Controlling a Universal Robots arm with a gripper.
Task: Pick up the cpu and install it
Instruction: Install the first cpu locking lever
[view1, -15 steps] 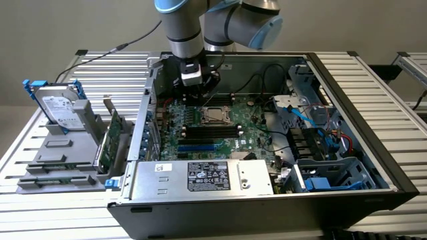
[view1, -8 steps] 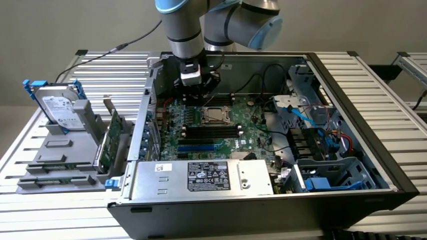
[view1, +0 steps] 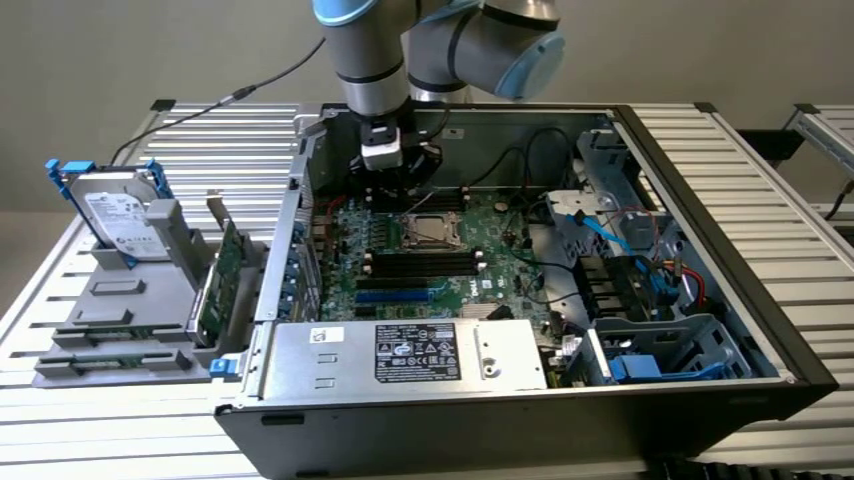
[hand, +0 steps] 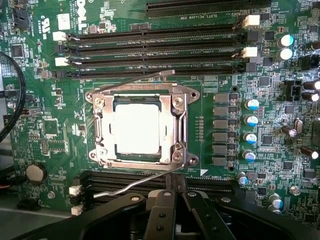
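Seemingly the install step is winding up: the cpu (hand: 136, 129) is sitting in the socket (hand: 102, 107), the gripper (hand: 177, 194) is hovering clenched and empty just beside it, and any further move is calling for clearance from the levers (hand: 131, 186).

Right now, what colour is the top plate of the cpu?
Silvery white, brightly lit; the wrist view shows the cpu best.
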